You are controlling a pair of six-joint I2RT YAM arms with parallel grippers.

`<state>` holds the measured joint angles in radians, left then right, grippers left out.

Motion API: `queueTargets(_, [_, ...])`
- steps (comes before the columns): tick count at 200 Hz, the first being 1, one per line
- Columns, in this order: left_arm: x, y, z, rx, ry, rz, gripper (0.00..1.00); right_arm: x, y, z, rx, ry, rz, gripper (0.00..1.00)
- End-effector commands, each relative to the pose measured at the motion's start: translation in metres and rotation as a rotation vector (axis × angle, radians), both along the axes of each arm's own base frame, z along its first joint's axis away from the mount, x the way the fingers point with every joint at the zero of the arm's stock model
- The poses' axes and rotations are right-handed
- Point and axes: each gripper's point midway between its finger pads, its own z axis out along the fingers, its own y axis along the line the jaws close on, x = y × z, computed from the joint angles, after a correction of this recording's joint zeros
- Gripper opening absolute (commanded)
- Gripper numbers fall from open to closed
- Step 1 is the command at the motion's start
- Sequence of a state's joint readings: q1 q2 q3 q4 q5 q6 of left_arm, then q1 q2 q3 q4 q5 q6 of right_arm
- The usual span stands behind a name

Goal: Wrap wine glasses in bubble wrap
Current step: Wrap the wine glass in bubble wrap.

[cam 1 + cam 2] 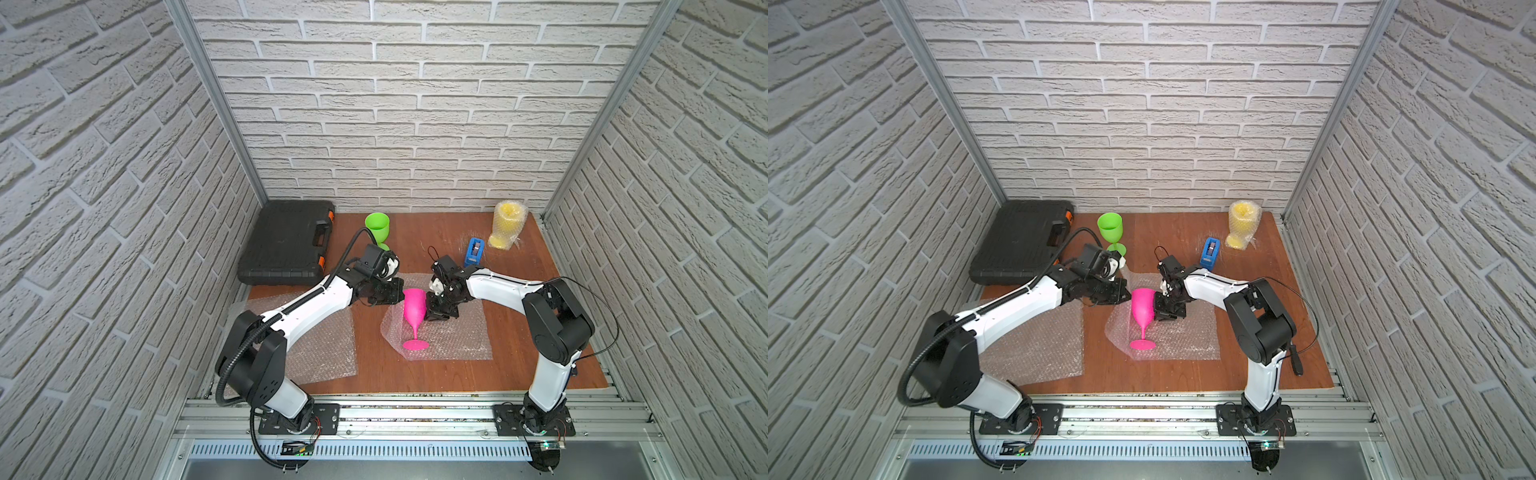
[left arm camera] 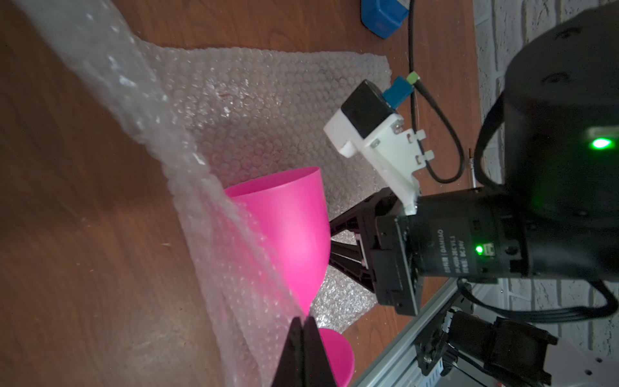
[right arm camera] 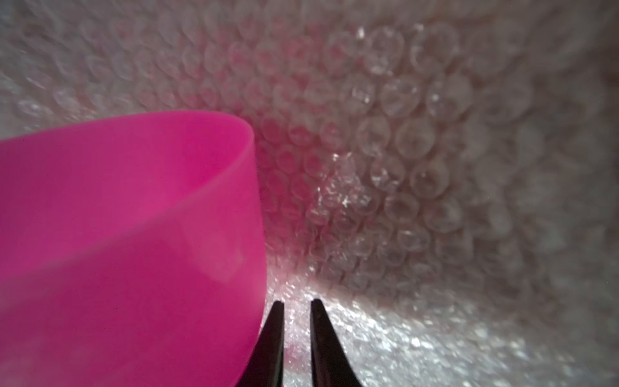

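The hot pink wine glass [image 1: 414, 309] [image 1: 1142, 307] lies on its side on a bubble wrap sheet [image 1: 457, 336] [image 1: 1187, 336] mid-table. My left gripper [image 2: 304, 320] [image 1: 401, 291] is shut on that sheet's edge. The edge is lifted as a flap [image 2: 201, 187] against the glass's left side. My right gripper [image 3: 297, 303] [image 1: 428, 309] is at the bowl's right side. Its jaws stand a narrow gap apart with nothing visibly held. A green wine glass [image 1: 377, 227] stands bare at the back. A yellow wine glass [image 1: 508, 224] stands wrapped at the back right.
A second bubble wrap sheet [image 1: 320, 345] lies flat under my left arm. A blue tape dispenser [image 1: 473, 251] stands behind my right wrist. A black case [image 1: 286, 245] fills the back left corner. Brick walls close three sides, and an aluminium rail [image 1: 415, 409] runs along the front.
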<state>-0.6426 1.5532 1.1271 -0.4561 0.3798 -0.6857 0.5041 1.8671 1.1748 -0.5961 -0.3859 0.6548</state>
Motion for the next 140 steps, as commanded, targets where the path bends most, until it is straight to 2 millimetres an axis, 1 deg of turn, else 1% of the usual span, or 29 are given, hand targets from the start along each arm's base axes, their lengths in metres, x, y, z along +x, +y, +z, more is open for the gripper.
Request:
queueTargets(1, [0.004, -0.027, 0.004, -0.068, 0.009, -0.013, 0.00, 0.001, 0.002, -0.002, 0.039, -0.001, -0.022, 0.16])
queueTargets(40, [0.007, -0.063, -0.011, -0.085, 0.030, -0.062, 0.00, -0.003, 0.002, -0.003, 0.088, 0.019, -0.036, 0.15])
queueTargets(63, [0.006, -0.075, -0.022, -0.077, 0.051, -0.084, 0.00, -0.005, 0.001, 0.002, 0.128, 0.019, -0.052, 0.14])
queueTargets(77, [0.006, -0.079, -0.029, -0.077, 0.067, -0.088, 0.00, -0.004, -0.008, 0.006, 0.114, 0.008, -0.064, 0.15])
queueTargets(96, [0.004, -0.080, -0.035, -0.071, 0.081, -0.094, 0.00, 0.002, -0.029, 0.022, 0.073, -0.051, -0.103, 0.18])
queueTargets(109, [0.004, -0.081, -0.036, -0.072, 0.084, -0.098, 0.00, 0.010, -0.039, 0.036, 0.084, -0.097, -0.136, 0.22])
queueTargets(121, [0.002, -0.081, -0.038, -0.070, 0.090, -0.102, 0.00, 0.020, -0.038, 0.054, 0.133, -0.155, -0.143, 0.26])
queueTargets(140, [0.001, -0.081, -0.039, -0.068, 0.092, -0.105, 0.00, 0.031, -0.026, 0.078, 0.207, -0.211, -0.120, 0.34])
